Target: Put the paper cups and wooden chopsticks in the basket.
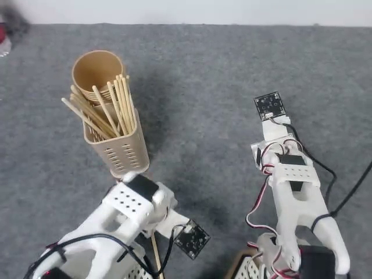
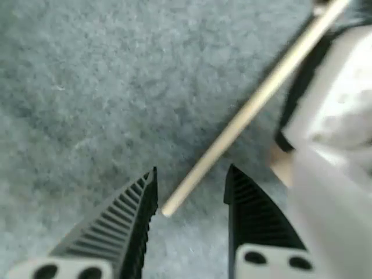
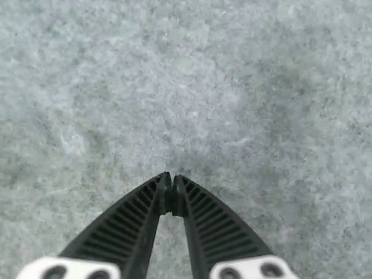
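A beige perforated basket (image 1: 119, 148) stands on the grey carpet at the left. It holds stacked paper cups (image 1: 97, 71) and several wooden chopsticks (image 1: 110, 107) leaning upright. One more chopstick (image 2: 250, 110) lies flat on the carpet, and a short piece of it (image 1: 156, 254) shows beneath the left arm (image 1: 125, 215). My left gripper (image 2: 190, 187) is open just above the carpet, with that chopstick's near end between its fingers and untouched. My right gripper (image 3: 172, 181) is shut on nothing above bare carpet. The right arm (image 1: 293, 180) stands at the right of the table.
Grey carpet (image 1: 203, 87) covers the table, with open room between the basket and the right arm. White parts of the left arm (image 2: 337, 133) lie close beside the loose chopstick. Cables (image 1: 343, 203) hang at the right arm's side.
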{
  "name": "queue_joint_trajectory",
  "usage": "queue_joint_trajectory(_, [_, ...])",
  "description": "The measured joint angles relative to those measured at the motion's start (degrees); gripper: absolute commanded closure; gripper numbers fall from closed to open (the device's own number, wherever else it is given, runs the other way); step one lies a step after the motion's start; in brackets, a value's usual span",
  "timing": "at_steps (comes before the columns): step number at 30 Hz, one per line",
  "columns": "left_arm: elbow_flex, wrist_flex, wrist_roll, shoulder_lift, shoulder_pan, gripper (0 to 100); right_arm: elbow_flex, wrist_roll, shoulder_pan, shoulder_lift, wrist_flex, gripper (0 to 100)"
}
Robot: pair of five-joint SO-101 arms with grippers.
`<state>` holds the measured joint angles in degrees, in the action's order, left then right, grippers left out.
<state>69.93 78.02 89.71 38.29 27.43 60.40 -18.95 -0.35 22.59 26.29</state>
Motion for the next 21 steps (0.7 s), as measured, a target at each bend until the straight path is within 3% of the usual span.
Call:
queue_joint_trajectory(15, [3.08,-2.99,0.00,0.00,0.62,81,0.00,0.00,1.93,0.00,0.00,97.9])
queue_joint_trajectory(21, [6.86,-7.74,-0.26,0.09,0.97,91,0.00,0.00,2.20,0.00,0.00,97.9])
